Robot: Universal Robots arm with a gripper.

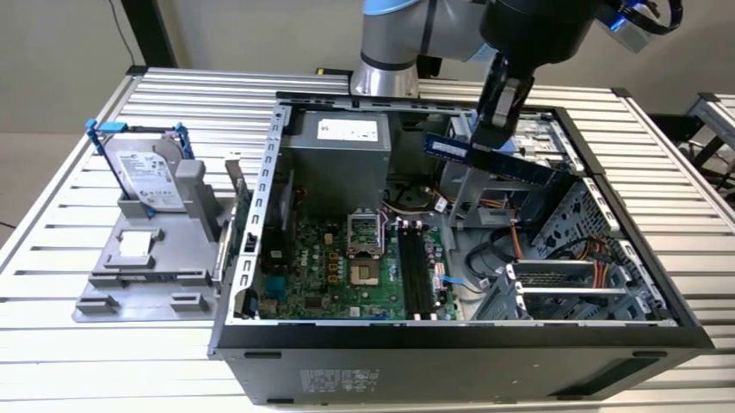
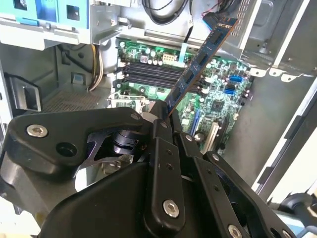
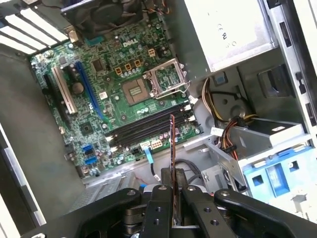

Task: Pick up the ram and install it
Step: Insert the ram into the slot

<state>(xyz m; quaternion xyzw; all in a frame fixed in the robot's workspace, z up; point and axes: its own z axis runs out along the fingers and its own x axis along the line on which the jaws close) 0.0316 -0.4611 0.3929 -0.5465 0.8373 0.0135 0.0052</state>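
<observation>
Here, I have my gripper [image 2: 166,115] pinching the ram [image 2: 198,62] near its middle, both ends sticking out of its grip | ram tilted in the air over the open case [image 1: 460,344], edge-on in the first wrist view | farther off, black memory slots [image 3: 148,126] on the motherboard [image 3: 114,99], well apart from it | arm [image 1: 391,43] cut off at the exterior view's top edge

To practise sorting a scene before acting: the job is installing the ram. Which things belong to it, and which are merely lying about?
Belongs to the job:
- ram, gripped by the hand above the open case
- black memory slots on the motherboard

Lying about:
- hard drive with blue rails, standing in the grey holder outside the case
- power supply
</observation>
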